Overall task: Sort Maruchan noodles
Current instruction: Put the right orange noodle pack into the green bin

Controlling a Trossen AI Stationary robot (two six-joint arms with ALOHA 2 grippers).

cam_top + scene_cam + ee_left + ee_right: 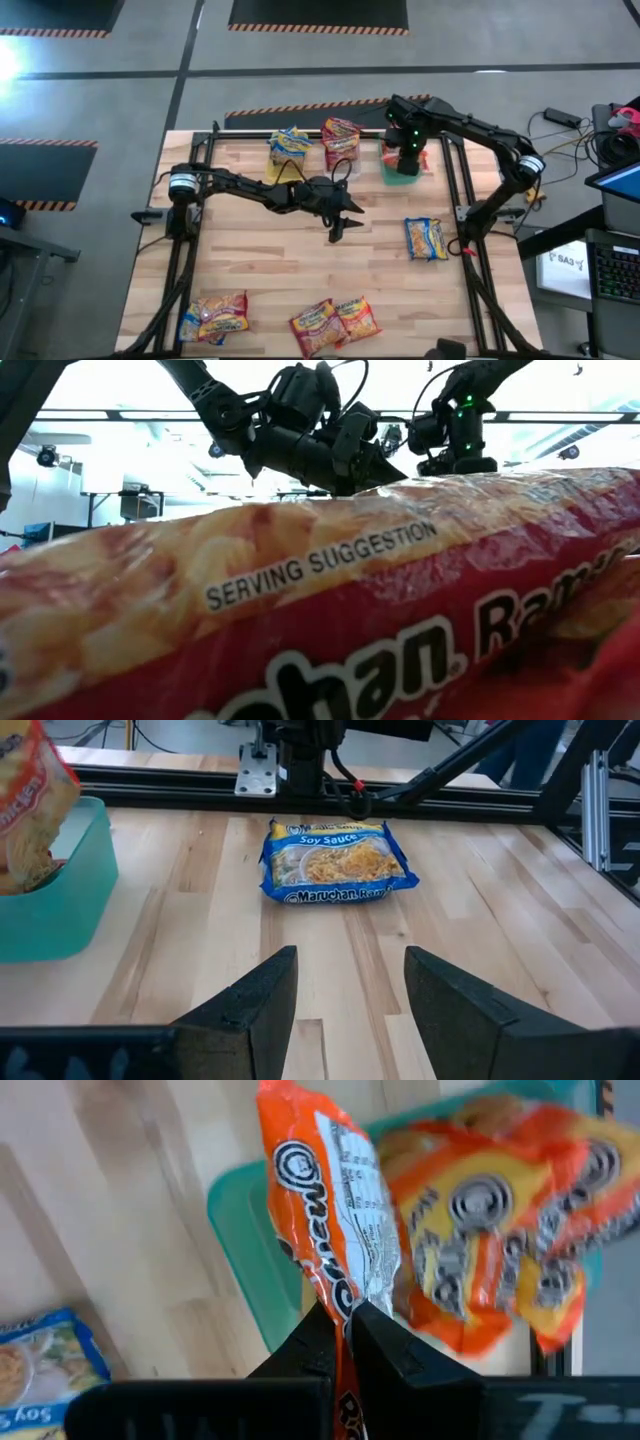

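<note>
My right gripper (348, 1315) is shut on an orange noodle packet (330, 1200) and hangs over the green bin (250, 1250) at the table's far right, where more orange packets (500, 1210) lie. My left gripper (350, 1005) stands open, low over the table's middle (338, 228), and points at a blue soy-sauce packet (335, 865) lying flat on the table near the right side (425, 238). Nothing is between its fingers. More packets lie at the far edge (288, 145) (340, 135) and the near edge (213, 315) (335, 322). My right gripper pinches the orange packet between its two fingers, a little in from its upper end (345, 1295). The fingers come from above, pointing steeply down. The packet hangs edge-on below them, and its lower end (30, 860) reaches the green bin's rim; whether it touches the bin cannot be told.
A dark metal frame (455, 190) runs along the table's far and side edges. In the low view a red packet (320, 610) lies right before the camera and hides most of the table. Bare wood lies between my left gripper and the blue packet.
</note>
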